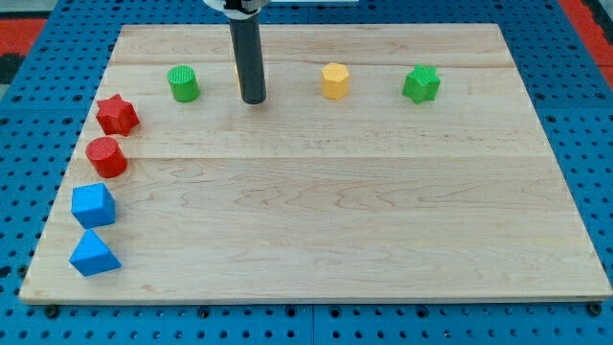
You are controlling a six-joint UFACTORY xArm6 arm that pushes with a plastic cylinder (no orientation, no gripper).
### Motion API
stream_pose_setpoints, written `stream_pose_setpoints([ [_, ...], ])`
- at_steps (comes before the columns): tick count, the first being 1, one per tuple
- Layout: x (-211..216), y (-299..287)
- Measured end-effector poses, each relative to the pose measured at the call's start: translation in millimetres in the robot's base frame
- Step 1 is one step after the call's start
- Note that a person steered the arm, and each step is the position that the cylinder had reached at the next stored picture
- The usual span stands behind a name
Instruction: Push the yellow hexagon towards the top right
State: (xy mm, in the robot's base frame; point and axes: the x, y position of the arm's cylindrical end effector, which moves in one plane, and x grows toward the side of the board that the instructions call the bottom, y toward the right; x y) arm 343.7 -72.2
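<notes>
Yellow hexagon (335, 80) near board's top edge, right of centre, green star (421, 84) just beyond toward top right corner. My tip (253, 99) on board well left of hexagon, between it and green cylinder (183, 83); likely staged for rightward push. Rod upright, descending from top edge. No gripper fitted, so no jaw state.
</notes>
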Motion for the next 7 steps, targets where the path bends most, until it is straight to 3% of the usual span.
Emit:
stream_pose_setpoints([
  [2,10,12],
  [3,14,67],
  [5,18,90],
  [7,-2,153],
])
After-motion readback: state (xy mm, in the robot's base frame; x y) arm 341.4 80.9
